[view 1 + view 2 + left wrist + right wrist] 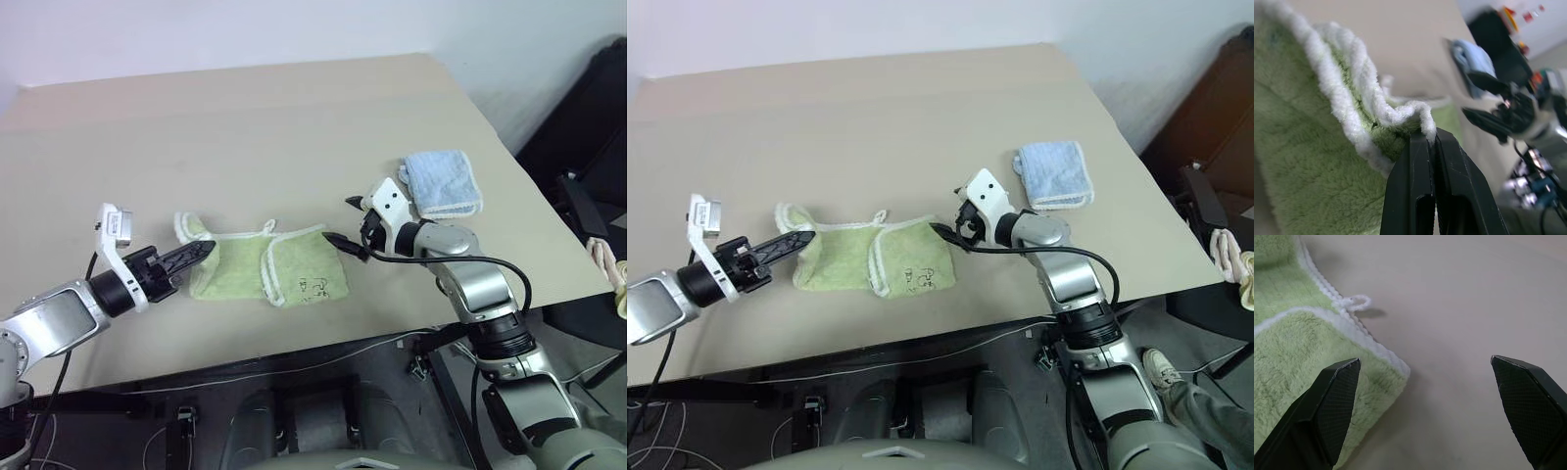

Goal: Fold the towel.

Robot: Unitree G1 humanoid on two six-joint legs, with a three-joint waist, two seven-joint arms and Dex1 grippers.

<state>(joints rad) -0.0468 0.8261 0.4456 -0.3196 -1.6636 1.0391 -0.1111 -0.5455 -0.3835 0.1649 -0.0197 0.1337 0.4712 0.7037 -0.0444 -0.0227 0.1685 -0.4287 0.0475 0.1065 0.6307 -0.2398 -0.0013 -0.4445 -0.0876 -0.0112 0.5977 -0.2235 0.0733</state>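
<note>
Left wrist view has the left claw (1432, 147) pinching the green towel's (265, 266) lifted edge; the towel lies on the worktop (274, 127), right claw (351, 222) spread beside it.

Beige table (294, 117), white wall (245, 29), grey floor (392, 392)

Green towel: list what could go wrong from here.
1. The left gripper pinches only the white edging of the green towel; that thin hold could slip as it lifts.
2. The right gripper has open jaws beside the towel's far corner, holding nothing, so the cloth may drag or bunch toward the light blue towel.
</note>
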